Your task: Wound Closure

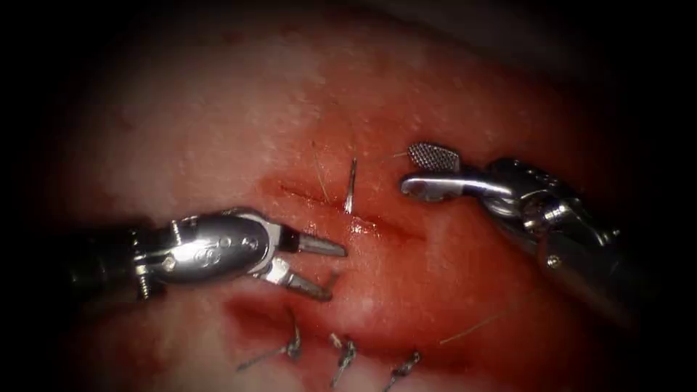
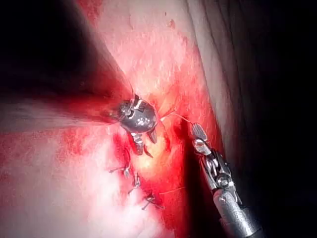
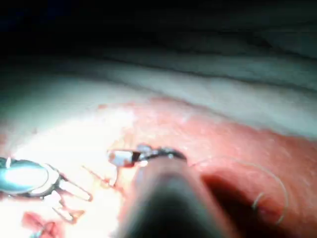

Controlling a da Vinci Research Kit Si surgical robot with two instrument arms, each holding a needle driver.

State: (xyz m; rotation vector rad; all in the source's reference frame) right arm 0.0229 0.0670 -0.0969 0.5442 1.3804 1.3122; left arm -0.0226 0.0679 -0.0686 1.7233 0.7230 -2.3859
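The tissue (image 1: 218,131) has a cut (image 1: 377,225) running across its middle, wet with red fluid. A metal needle (image 1: 351,186) stands out of the tissue at the cut's far edge, one end buried, held by neither tool. A fine thread (image 1: 319,170) rises just left of it. My left tool (image 1: 337,272) comes in from the left, jaws open and holding nothing, just below the cut. My right tool (image 1: 406,170) lies right of the needle, jaws open and holding nothing. In the left wrist view the left tool (image 2: 147,145) and right tool (image 2: 195,136) face each other.
Three tied stitches with cut thread ends (image 1: 345,352) sit in a row near the front edge, also seen as knots (image 2: 134,182). A loose strand of thread (image 1: 479,327) lies on the tissue under the right shaft and loops as thread (image 3: 270,186).
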